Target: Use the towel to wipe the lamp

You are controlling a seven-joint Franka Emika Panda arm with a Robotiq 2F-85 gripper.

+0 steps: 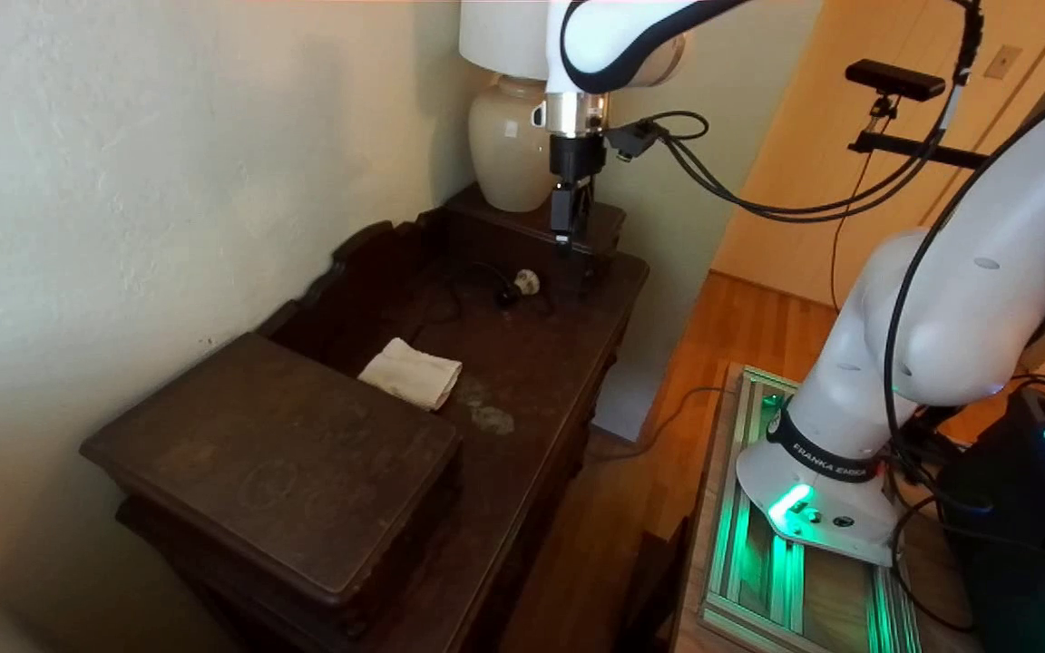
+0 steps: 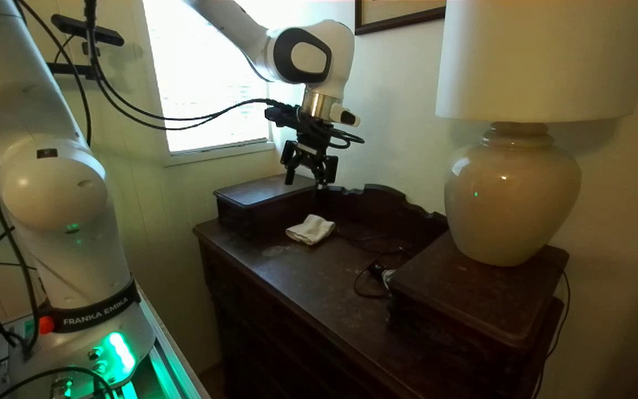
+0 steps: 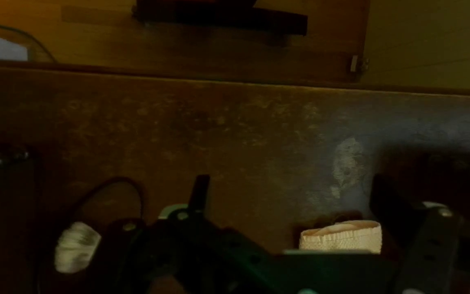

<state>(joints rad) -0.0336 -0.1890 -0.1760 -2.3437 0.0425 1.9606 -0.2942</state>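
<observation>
- Near the middle of an exterior view, our gripper [image 2: 305,182] hung spread wide, pinching nothing: pickup step, we judged!
- Below, the towel [image 2: 310,229] lay on the dresser [image 2: 319,277]; the next move, we reckoned, called for lowering around it.
- Far right, the lamp [image 2: 513,194] stood by.
- We counted one gripper, one towel, one lamp, one dresser.

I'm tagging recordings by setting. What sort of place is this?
Probably a room in a home, perhaps a bedroom, though that is uncertain: there is a dark wooden dresser, a table lamp standing on it, and wooden flooring.
</observation>
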